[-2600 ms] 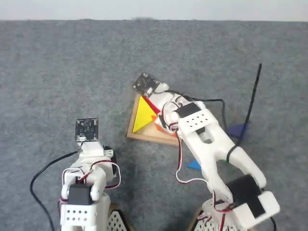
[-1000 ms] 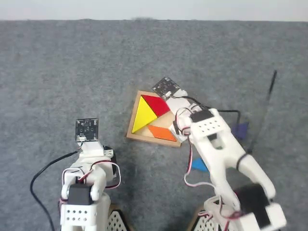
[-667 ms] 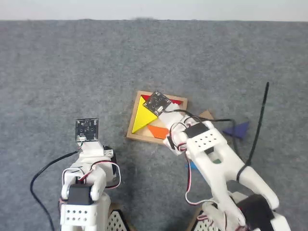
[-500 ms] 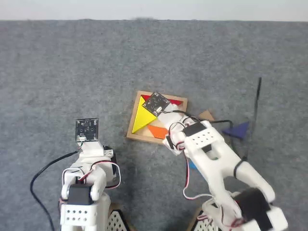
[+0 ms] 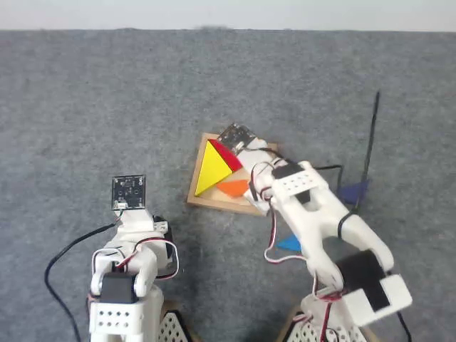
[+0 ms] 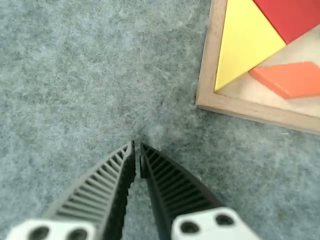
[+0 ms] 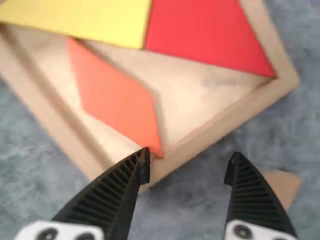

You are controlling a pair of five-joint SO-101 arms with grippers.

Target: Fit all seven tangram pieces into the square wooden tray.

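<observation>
The square wooden tray (image 5: 201,200) holds a yellow triangle (image 5: 211,167), a red triangle (image 5: 226,155) and an orange parallelogram (image 5: 234,188). My right gripper (image 7: 189,159) hangs open and empty over the tray's rim (image 7: 210,135). One fingertip is above the tip of the orange parallelogram (image 7: 117,102), the other above the carpet outside. A tan piece (image 7: 282,182) lies just past the rim. A light blue piece (image 5: 288,244) and a dark blue triangle (image 5: 353,191) lie on the carpet beside the right arm. My left gripper (image 6: 136,147) is shut on nothing, low over the carpet short of the tray (image 6: 240,107).
Grey carpet covers the whole table, with open room to the left of and behind the tray. A thin black cable of the right arm loops up at the right. The left arm's base (image 5: 121,306) sits at the near edge.
The right arm has swung about over the tray, and its wrist now sits a little farther back over the red triangle. The tan piece is now hidden under that arm. The left arm has not moved.
</observation>
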